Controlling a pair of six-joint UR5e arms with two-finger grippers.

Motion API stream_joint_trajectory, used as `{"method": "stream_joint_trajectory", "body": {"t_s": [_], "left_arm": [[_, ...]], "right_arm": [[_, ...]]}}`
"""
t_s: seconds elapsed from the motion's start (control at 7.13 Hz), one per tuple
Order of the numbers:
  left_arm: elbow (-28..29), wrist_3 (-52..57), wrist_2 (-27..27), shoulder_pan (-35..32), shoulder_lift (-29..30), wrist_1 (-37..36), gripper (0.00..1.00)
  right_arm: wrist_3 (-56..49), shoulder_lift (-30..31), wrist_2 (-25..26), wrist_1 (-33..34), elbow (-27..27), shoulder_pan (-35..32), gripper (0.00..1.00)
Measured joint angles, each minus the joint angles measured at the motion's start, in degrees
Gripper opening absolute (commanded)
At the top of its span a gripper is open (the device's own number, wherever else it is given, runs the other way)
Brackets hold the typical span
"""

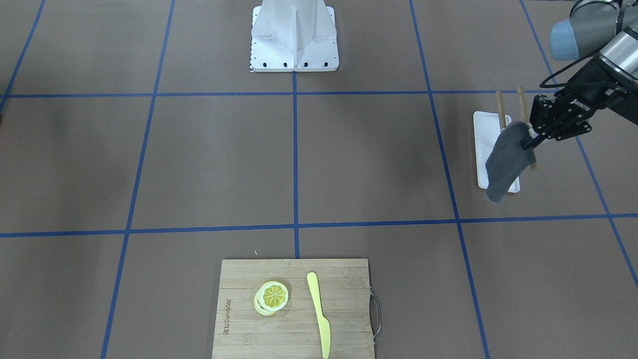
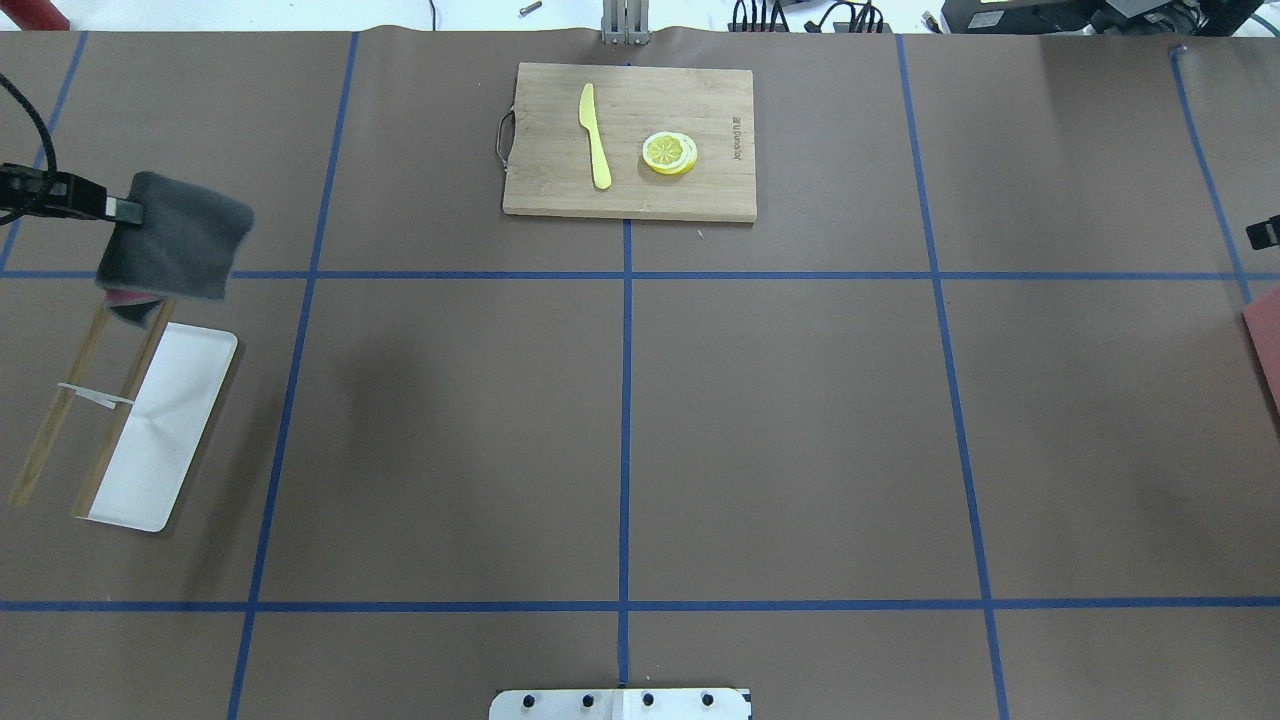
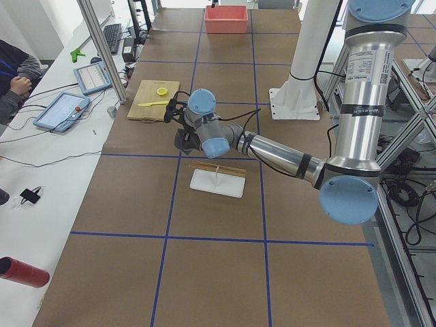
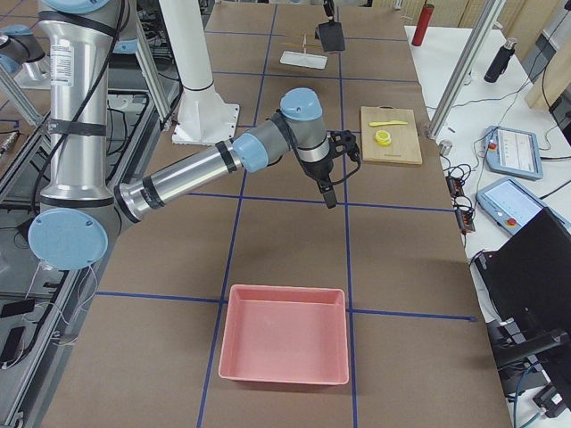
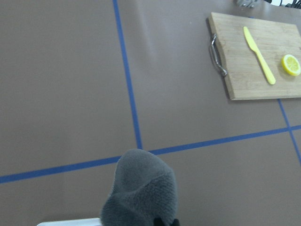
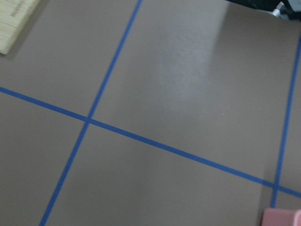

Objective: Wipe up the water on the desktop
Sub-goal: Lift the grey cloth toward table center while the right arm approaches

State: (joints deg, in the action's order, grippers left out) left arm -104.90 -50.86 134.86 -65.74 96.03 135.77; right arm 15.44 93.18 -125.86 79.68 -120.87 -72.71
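Observation:
The brown desktop (image 2: 780, 430) is crossed by blue tape lines; I cannot make out any water on it. My left gripper (image 1: 534, 137) is shut on a dark grey cloth (image 1: 506, 162), which hangs in the air over the far end of a white tray (image 1: 486, 144). The gripper (image 2: 112, 208) and cloth (image 2: 175, 250) also show at the left edge of the overhead view, and the cloth (image 5: 141, 193) fills the bottom of the left wrist view. My right gripper (image 4: 330, 194) hovers over the desktop's right half; I cannot tell whether it is open or shut.
A bamboo cutting board (image 2: 540, 190) with a yellow knife (image 2: 596, 135) and lemon slices (image 2: 669, 153) lies at the far middle. A wooden rack (image 2: 95, 390) stands on the white tray (image 2: 170, 440). A pink bin (image 4: 284, 334) sits at the right end.

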Motion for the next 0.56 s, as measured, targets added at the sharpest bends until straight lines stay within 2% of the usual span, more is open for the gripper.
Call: {"method": "stream_joint_trajectory", "body": {"t_s": [0.28, 0.56], "left_arm": [[0.1, -0.2, 0.3, 4.0, 5.6, -0.2, 0.00], [0.5, -0.2, 0.3, 9.3, 11.0, -0.2, 0.00]], "right_arm": [[-3.2, -5.3, 0.1, -5.4, 1.5, 6.1, 1.00], [-5.9, -10.9, 0.1, -6.5, 2.2, 12.2, 1.00]]}}
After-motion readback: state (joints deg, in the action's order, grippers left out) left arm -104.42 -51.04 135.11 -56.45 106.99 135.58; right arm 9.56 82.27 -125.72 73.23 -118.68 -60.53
